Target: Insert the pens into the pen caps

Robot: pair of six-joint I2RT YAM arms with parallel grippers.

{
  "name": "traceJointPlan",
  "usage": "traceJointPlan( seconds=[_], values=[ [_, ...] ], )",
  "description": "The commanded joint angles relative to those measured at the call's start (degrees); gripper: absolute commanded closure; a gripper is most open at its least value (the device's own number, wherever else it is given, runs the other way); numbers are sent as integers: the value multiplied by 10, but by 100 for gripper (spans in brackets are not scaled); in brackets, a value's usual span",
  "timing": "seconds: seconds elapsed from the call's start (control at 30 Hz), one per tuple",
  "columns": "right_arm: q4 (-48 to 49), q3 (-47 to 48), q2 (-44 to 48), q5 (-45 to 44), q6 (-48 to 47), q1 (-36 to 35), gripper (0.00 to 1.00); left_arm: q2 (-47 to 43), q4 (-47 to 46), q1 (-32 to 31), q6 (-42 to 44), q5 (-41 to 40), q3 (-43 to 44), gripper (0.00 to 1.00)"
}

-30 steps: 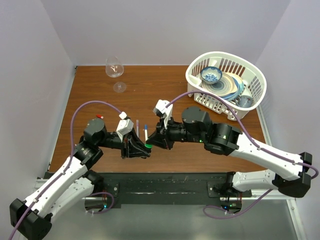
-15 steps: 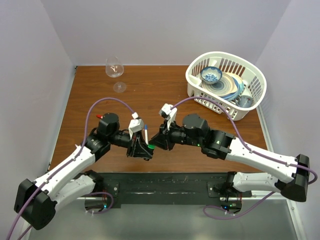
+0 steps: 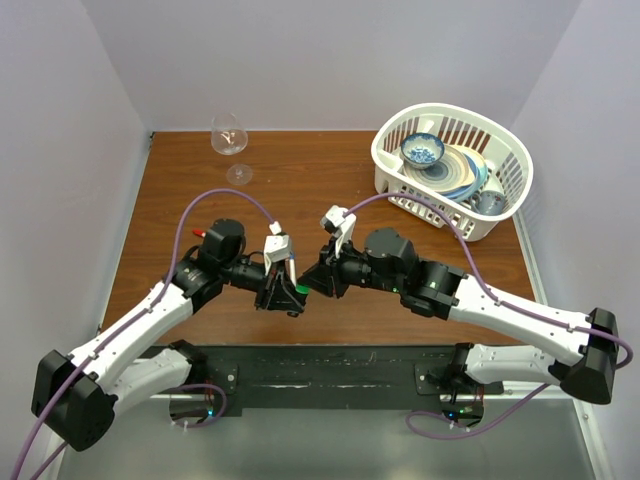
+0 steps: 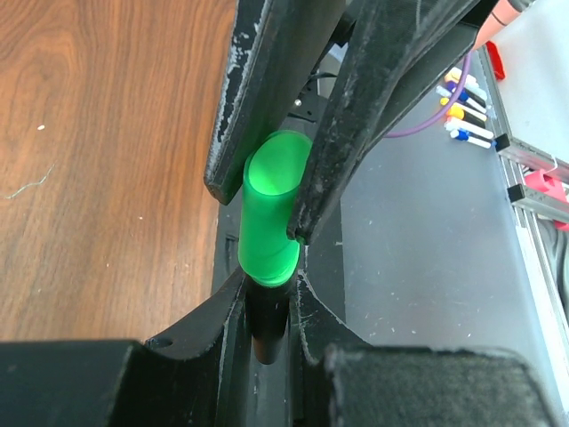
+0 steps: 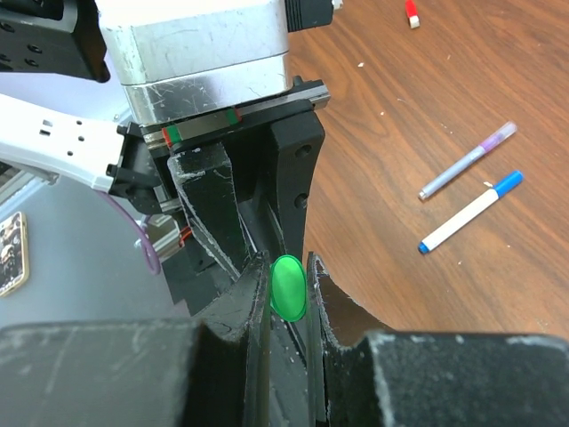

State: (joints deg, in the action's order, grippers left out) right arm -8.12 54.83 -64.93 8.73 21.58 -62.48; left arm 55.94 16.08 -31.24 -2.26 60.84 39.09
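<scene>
Right now my left claw (image 4: pixel 267 298) is pinched on the black marker (image 4: pixel 267 331), whose barrel runs up between my fingers. My right claw (image 5: pixel 287 277) is pinched on the green cap (image 4: pixel 271 209). The two claws meet nose to nose over the worktop (image 5: pixel 427 89), close to its near edge. In the left wrist view the cap's lower end sits over the top of the marker, with no gap that I can see. I judge this pair to be joined or very nearly so; whether the cap is pushed fully home I cannot tell.

Further out on the wood, the white pen (image 5: pixel 469 213) lies flat with a blue cap (image 5: pixel 508 182) on one end, so that one looks done. Just beside it lies the purple-grey pen (image 5: pixel 467 160), with no cap on it as far as I can make out. The red cap (image 5: pixel 412 12) lies alone, well apart from both pens. By my reckoning, that pen and that cap are what is left once the green one is seated.
</scene>
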Motion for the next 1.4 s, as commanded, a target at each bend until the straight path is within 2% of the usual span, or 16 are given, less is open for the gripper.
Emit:
traceJointPlan(
  seconds=[0.0,0.1,0.27,0.47,0.77,1.1,1.2,1.27,1.33,1.37],
  values=[
    [-141,-60,-55,254,51,-56,100,-4,-208,22,3,-101,91,100],
    [-160,-56,-56,264,46,-56,100,-7,-178,22,42,-96,96,100],
    [-194,-56,-64,298,20,-55,100,-19,-212,22,52,-38,69,100],
    [-196,-65,-61,349,14,-55,100,-37,-220,22,74,-11,60,100],
    [-249,-36,-92,360,-23,-56,100,-53,-207,22,101,31,55,100],
    [-283,3,-122,357,-41,-59,100,-60,-197,21,103,-4,54,100],
    [-268,26,-108,297,-4,-55,100,-52,-185,21,90,-36,56,100],
    [-259,51,-97,220,36,-50,99,-51,-174,21,87,-48,51,100],
    [-261,94,-79,143,77,-41,93,-55,-168,21,80,-57,45,100],
    [-261,107,-71,70,89,-36,83,-59,-167,21,72,-68,36,100]
  ],
)
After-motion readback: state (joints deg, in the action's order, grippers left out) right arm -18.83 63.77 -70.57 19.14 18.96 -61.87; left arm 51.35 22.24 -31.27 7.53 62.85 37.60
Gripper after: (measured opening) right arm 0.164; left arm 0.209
